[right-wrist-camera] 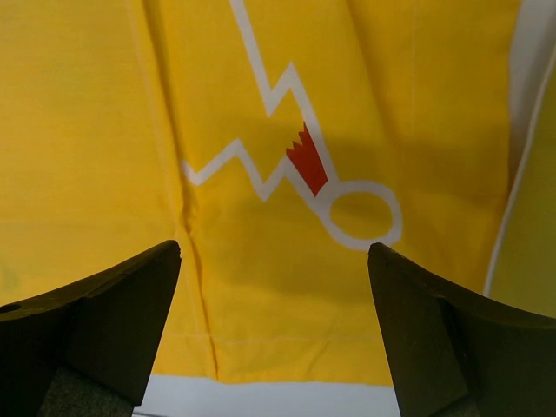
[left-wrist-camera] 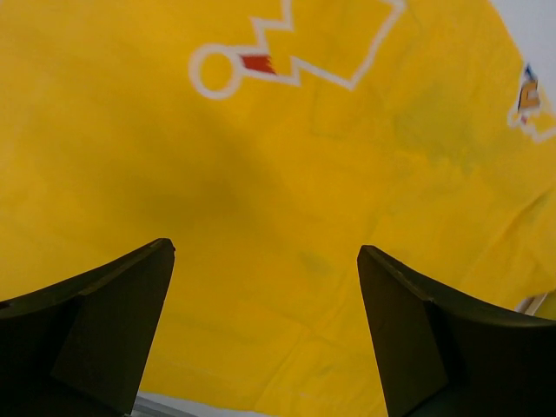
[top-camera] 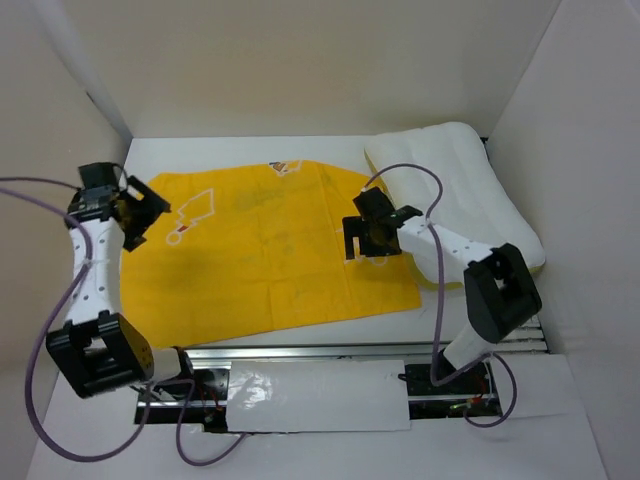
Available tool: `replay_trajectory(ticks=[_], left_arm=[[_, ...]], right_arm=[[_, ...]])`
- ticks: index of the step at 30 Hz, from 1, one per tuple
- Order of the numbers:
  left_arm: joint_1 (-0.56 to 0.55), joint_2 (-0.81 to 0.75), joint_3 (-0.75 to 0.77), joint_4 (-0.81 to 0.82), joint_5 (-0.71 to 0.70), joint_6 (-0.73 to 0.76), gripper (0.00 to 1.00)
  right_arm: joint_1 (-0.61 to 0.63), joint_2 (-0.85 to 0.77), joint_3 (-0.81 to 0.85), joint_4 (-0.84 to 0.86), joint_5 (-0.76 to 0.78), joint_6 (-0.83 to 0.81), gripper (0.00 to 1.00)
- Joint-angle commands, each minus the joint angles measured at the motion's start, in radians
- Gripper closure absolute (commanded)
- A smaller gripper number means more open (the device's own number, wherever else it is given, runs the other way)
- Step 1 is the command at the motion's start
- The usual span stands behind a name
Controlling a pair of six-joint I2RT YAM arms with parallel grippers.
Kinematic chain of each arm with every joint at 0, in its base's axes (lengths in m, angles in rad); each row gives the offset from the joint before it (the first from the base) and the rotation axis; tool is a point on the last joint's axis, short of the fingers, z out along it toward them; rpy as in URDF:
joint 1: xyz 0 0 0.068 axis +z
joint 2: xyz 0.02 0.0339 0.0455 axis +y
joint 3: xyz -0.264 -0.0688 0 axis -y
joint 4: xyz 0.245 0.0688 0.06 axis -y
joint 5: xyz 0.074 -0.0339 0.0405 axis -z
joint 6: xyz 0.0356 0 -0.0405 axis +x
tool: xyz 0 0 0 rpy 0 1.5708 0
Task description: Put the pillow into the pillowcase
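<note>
**Pillowcase spread flat, pillow outside it**

The yellow pillowcase (top-camera: 265, 250) lies flat on the white table (top-camera: 200, 155). The white pillow (top-camera: 470, 190) lies at the far right, just beside it. The left gripper (top-camera: 140, 215) hangs over the case's left edge and the right gripper (top-camera: 362, 238) over its right edge. Both have their jaws spread wide and hold nothing.

A metal rail (top-camera: 320, 352) is running along the desk's (top-camera: 220, 150) near edge, and pale walls (top-camera: 300, 60) are enclosing its other edges.
</note>
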Motion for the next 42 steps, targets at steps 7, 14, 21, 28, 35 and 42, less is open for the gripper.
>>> replay_trajectory(ticks=[7, 14, 21, 28, 35, 42], left_arm=[[-0.366, 0.311, 0.001, 0.163, -0.018, -0.002, 0.01], [-0.334, 0.49, -0.06, 0.194, 0.001, -0.002, 0.06], [-0.22, 0.576, -0.051, 0.192, -0.044, -0.002, 0.06], [-0.081, 0.666, 0.019, 0.168, -0.09, 0.054, 0.06], [0.05, 0.675, 0.058, 0.159, -0.076, 0.037, 0.06], [0.076, 0.576, 0.07, 0.204, -0.004, 0.043, 0.06]], right_arm=[[0.006, 0.16, 0.068, 0.121, 0.021, 0.075, 0.04], [0.044, 0.203, 0.025, 0.134, -0.022, 0.097, 0.04], [0.177, 0.213, 0.014, 0.134, -0.096, 0.143, 0.04], [0.341, 0.272, 0.148, 0.144, -0.14, 0.152, 0.04], [0.414, 0.315, 0.246, 0.1, -0.199, 0.114, 0.04], [0.339, 0.213, 0.294, -0.03, -0.159, 0.066, 0.04]])
